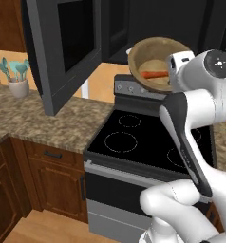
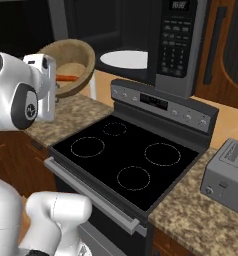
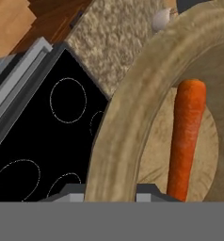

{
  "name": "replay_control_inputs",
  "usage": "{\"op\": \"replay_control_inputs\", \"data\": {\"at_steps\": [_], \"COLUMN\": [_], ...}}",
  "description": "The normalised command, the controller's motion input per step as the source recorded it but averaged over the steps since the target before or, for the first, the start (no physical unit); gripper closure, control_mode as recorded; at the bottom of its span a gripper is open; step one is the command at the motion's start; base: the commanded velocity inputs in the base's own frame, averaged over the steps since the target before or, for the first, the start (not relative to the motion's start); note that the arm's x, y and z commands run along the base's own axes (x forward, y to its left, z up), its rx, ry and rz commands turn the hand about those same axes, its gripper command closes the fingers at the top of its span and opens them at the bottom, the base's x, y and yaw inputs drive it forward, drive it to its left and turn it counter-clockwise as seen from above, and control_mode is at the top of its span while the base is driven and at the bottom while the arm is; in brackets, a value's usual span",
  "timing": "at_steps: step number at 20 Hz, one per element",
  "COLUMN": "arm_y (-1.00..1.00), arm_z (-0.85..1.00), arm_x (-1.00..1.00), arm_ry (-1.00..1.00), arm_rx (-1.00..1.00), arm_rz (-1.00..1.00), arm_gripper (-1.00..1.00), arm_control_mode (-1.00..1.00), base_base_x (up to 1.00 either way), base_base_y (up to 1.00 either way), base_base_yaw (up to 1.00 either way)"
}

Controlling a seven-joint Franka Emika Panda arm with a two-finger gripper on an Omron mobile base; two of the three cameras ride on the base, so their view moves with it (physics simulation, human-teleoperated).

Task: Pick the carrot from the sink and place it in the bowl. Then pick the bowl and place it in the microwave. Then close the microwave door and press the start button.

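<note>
The arm has the bowl (image 1: 155, 64) up in the air above the back of the stove (image 2: 126, 165), tilted so its open side faces outward; the jaws are clamped on the bowl's rim, one tip on either side of the tan wall, as the hand view shows at its lower edge where the rim (image 3: 118, 141) runs down between the two small tips; the gripper (image 3: 111, 192) itself sits low in that view. The carrot (image 3: 187, 136) lies inside the bowl on its flat bottom, one end near the rim by the jaws, the other pointing across the bowl; from the left base view the carrot (image 1: 155, 74) is an orange streak across the bowl's floor, and from the right base view it peeks out beside the white hand (image 2: 66, 78).

The microwave (image 2: 176, 40) hangs above the stove with its cavity open and the white turntable plate (image 2: 125, 59) in sight; the bowl is just outside the opening, to the left of the plate and a little lower. The microwave door (image 1: 62, 47) stands swung wide out over the granite surface (image 1: 43, 121); a pot of teal utensils (image 1: 17, 78) stands at the back of that surface; a grey toaster (image 2: 228, 175) sits on the surface right of the stove.
</note>
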Motion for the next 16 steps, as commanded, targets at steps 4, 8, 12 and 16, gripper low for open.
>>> {"op": "replay_control_inputs", "data": {"at_steps": [4,8,12,16], "arm_y": [-0.42,-0.28,-0.25,-0.30], "arm_z": [0.34,0.21,0.17,0.01], "arm_x": [0.43,0.56,0.78,0.96], "arm_ry": [0.00,0.00,0.00,0.01], "arm_rx": [0.00,0.00,0.00,0.00], "arm_rz": [-0.11,-0.05,0.00,0.00], "arm_gripper": [1.00,1.00,1.00,1.00], "arm_control_mode": [-1.00,-1.00,-1.00,-1.00], "base_base_x": [0.00,0.00,0.00,0.00], "base_base_y": [0.00,0.00,0.00,0.00], "base_base_yaw": [0.00,0.00,0.00,0.00]}}
